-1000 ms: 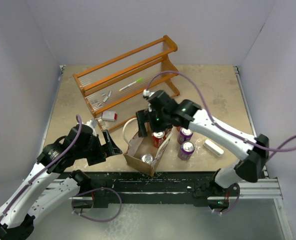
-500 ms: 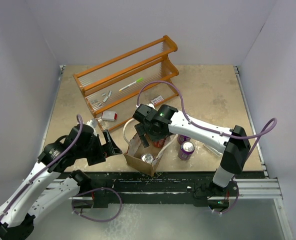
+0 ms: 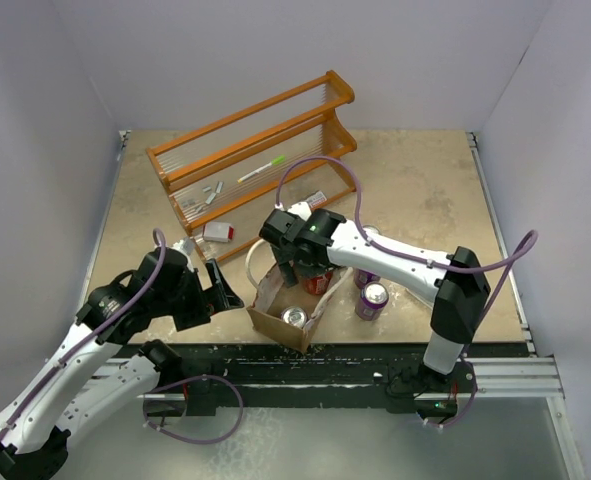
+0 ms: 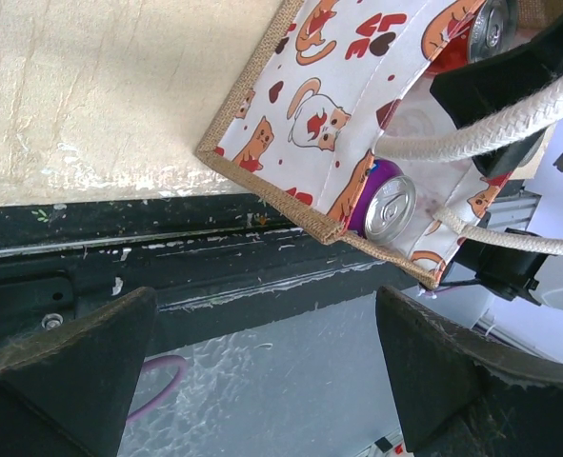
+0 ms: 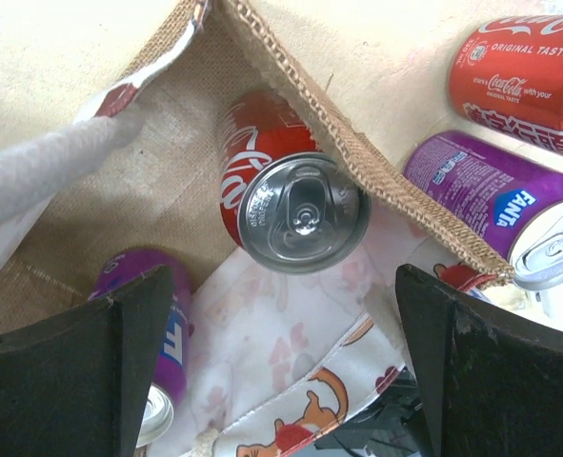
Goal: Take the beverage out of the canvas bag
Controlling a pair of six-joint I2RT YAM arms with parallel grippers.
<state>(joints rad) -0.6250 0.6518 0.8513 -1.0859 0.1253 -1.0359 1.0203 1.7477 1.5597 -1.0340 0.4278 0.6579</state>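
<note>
The canvas bag point(image 3: 275, 312) stands open near the table's front edge, with cat-print panels point(image 4: 338, 105) and white rope handles point(image 4: 491, 124). Inside it are a red cola can point(image 5: 291, 205) and a purple can point(image 5: 152, 347); the purple one point(image 4: 386, 205) also shows in the left wrist view. My right gripper point(image 3: 302, 268) hangs open just above the bag's mouth, with its fingers either side of the red can's top and nothing between them point(image 5: 281, 381). My left gripper point(image 3: 228, 290) is open and empty, left of the bag point(image 4: 262, 381).
Two purple cans point(image 3: 373, 298) stand on the table right of the bag, and a red can point(image 5: 524, 81) stands behind them. A wooden rack point(image 3: 250, 150) holding a green pen point(image 3: 263, 168) stands behind. A white-and-red packet point(image 3: 217, 232) lies at left. The dark front rail point(image 4: 214, 276) runs close below the bag.
My right arm has lowered its open gripper towards the bag's mouth. The left arm has not moved.
</note>
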